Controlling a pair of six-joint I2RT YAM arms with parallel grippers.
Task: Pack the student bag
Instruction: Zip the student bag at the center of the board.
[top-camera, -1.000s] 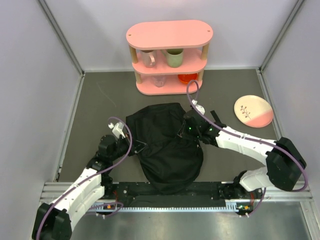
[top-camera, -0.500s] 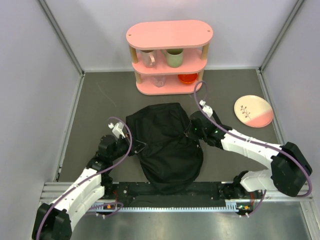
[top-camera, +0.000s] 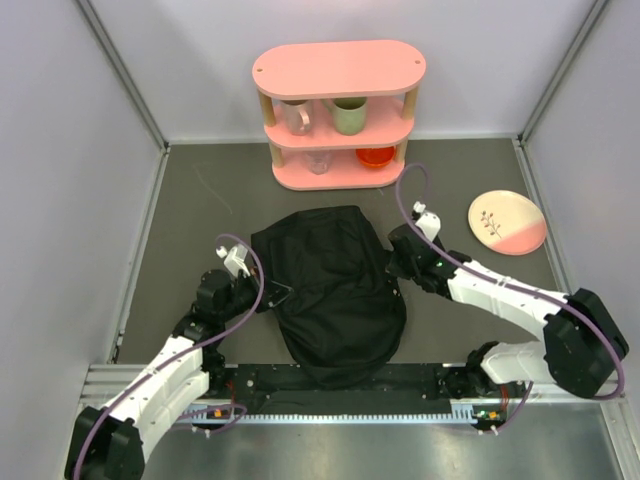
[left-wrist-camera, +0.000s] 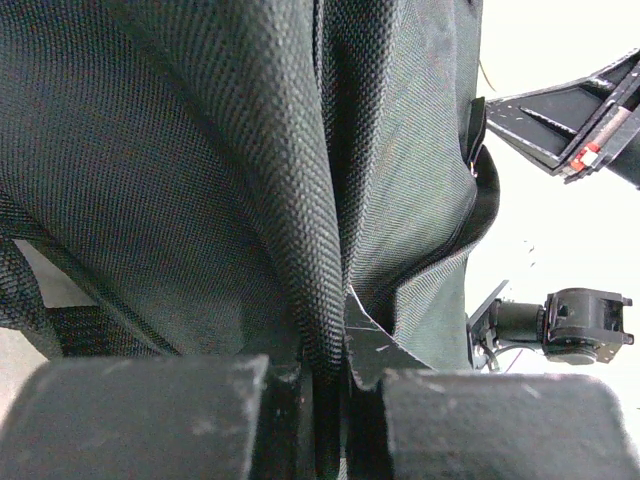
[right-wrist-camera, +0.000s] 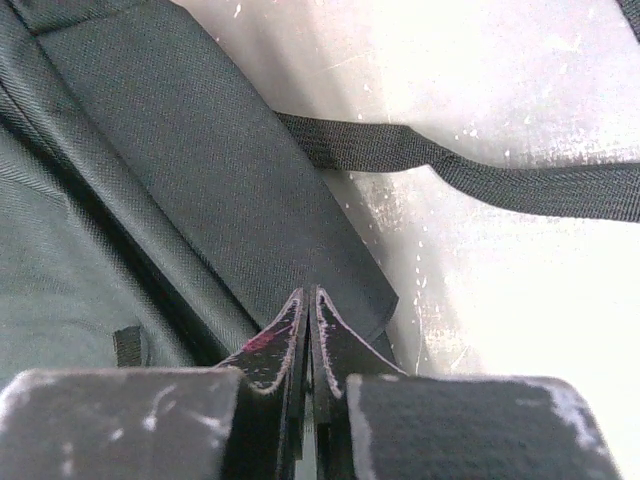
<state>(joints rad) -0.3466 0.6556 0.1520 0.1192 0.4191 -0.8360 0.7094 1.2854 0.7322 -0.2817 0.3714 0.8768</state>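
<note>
Grey tabletop (top-camera: 200, 210), slumped black student bag (top-camera: 335, 290), left tool (left-wrist-camera: 325, 372) pinching its fabric, right tool (right-wrist-camera: 310, 312) closed alongside

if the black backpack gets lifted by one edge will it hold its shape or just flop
Probably flops: the student bag lies slumped and creased, and its fabric folds where the left gripper pinches it. Likely light, since it looks slack rather than stuffed. Its loose strap may trail and snag.

Grey table (top-camera: 200, 200) — student bag (top-camera: 335, 300), pink shelf (top-camera: 338, 68), plate (top-camera: 507, 222)
</note>
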